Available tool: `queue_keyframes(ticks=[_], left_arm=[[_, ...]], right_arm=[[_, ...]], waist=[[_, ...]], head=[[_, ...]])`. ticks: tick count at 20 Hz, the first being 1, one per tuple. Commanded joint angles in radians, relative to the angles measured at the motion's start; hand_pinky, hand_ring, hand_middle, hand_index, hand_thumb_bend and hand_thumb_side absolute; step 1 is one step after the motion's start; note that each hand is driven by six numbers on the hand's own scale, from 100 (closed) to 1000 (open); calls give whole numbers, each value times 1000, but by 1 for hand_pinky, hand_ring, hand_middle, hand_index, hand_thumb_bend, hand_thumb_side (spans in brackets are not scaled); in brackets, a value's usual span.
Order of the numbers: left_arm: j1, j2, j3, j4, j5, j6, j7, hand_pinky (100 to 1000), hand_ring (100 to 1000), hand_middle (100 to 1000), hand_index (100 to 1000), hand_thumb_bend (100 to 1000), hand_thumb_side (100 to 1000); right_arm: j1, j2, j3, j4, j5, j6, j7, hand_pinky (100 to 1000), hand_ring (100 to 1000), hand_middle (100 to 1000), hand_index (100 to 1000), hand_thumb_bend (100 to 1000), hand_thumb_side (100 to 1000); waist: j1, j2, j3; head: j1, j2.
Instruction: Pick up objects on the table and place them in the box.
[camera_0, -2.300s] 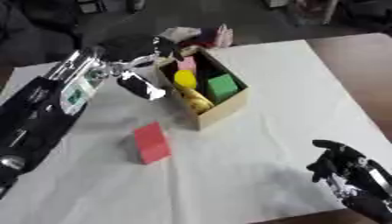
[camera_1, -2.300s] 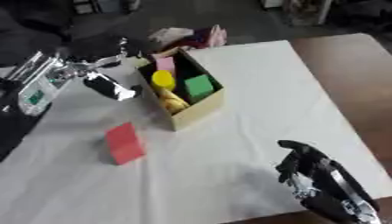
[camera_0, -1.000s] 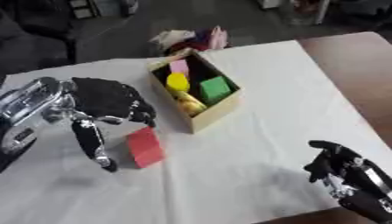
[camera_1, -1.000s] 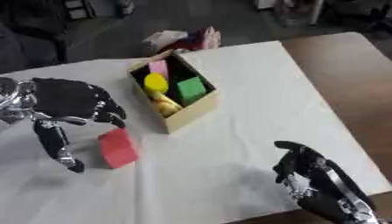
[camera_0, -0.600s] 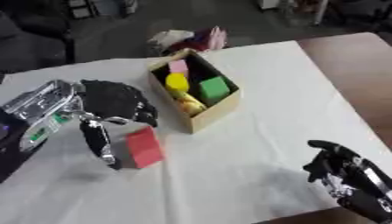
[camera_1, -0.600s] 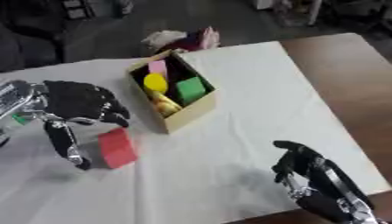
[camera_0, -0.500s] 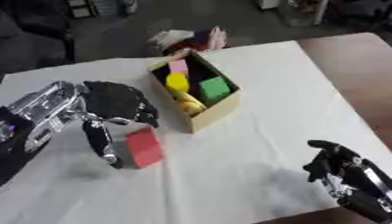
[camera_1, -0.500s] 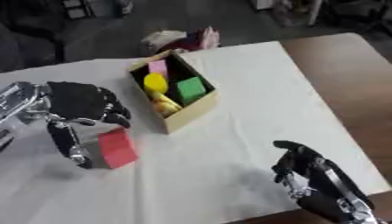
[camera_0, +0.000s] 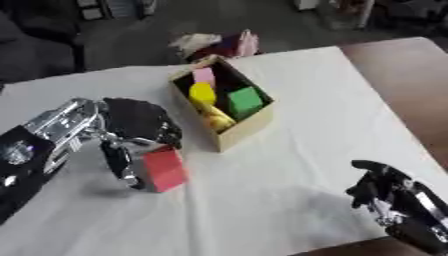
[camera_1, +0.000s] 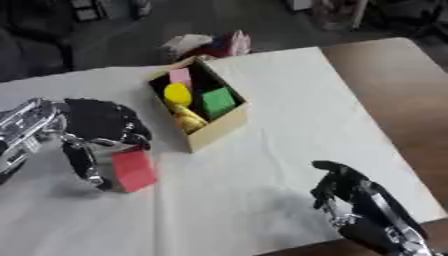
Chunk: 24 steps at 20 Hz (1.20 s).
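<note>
Left eye view: the left hand (camera_0: 131, 125) grips the red block (camera_0: 164, 169) on the white tablecloth (camera_0: 289, 125).
The block's long axis runs toward and away from the robot, slightly tilted; thumb and fingers pinch it just left of the cardboard box (camera_0: 248, 127). The box holds a pink piece (camera_0: 204, 76), a yellow object (camera_0: 203, 94) and a green cube (camera_0: 244, 101). The right hand (camera_1: 346, 192) rests relaxed at the lower right corner.
</note>
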Motion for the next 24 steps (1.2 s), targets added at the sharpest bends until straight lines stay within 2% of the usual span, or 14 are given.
queue_keyframes(ticks=[1, 3, 5, 8, 9, 10, 12, 15, 17, 22, 24], left_arm=[[-20, 7, 20, 7, 9, -20, 21, 762, 693, 697, 783, 412, 446], [-21, 8, 33, -2, 40, -7, 55, 747, 640, 621, 727, 322, 390], [-19, 16, 46, -20, 73, 10, 90, 740, 616, 585, 699, 233, 345], [-23, 40, 76, -79, 152, 47, 118, 743, 612, 579, 697, 177, 313], [-29, 49, 93, -102, 195, 73, 109, 744, 611, 577, 698, 100, 317], [-35, 55, 109, -120, 234, 101, 93, 744, 612, 576, 699, 156, 300], [-66, 51, 144, -121, 287, 166, 60, 740, 613, 580, 702, 136, 292], [-136, 8, 183, -50, 298, 255, 50, 737, 617, 586, 709, 134, 279], [-188, -38, 198, 22, 263, 298, 75, 740, 627, 599, 721, 171, 281], [-270, -155, 224, 206, 108, 354, 191, 744, 653, 628, 760, 222, 288], [-286, -195, 231, 276, 48, 370, 234, 744, 657, 634, 767, 203, 288]], right_arm=[[-11, -8, 0, -13, -1, -1, 1, 699, 467, 482, 853, 100, 358], [-11, -8, -1, -13, -1, -1, 0, 699, 467, 482, 853, 100, 358], [-10, -8, -2, -13, -1, -1, 0, 699, 467, 482, 853, 100, 358], [-9, -9, -3, -12, 1, -1, -3, 699, 467, 482, 853, 100, 358], [-8, -9, -4, -12, 1, -1, -3, 699, 467, 482, 853, 100, 359], [-8, -9, -4, -12, 2, -1, -4, 699, 467, 482, 853, 100, 358], [-6, -9, -4, -10, 2, -1, -4, 699, 467, 482, 853, 100, 358], [-3, -10, -2, -9, 2, -1, -3, 698, 467, 482, 853, 100, 359], [-1, -9, 1, -8, 1, -1, -1, 698, 467, 482, 853, 100, 361], [-1, -2, 11, -6, -4, 1, 8, 698, 467, 482, 853, 100, 365], [-2, 2, 13, -6, -7, 2, 11, 698, 467, 482, 853, 100, 366]], waist=[[-4, -12, 0], [-4, -12, 1], [-4, -12, 2], [-3, -13, 4], [-3, -13, 5], [-3, -14, 6], [-4, -16, 8], [-7, -19, 10], [-9, -20, 10], [-16, -22, 0], [-17, -22, -6]], head=[[-3, -14], [-5, -15], [-6, -15], [-8, -13], [-8, -12], [-8, -11], [-9, -11], [-6, -10], [1, -8], [20, -7], [26, -7]])
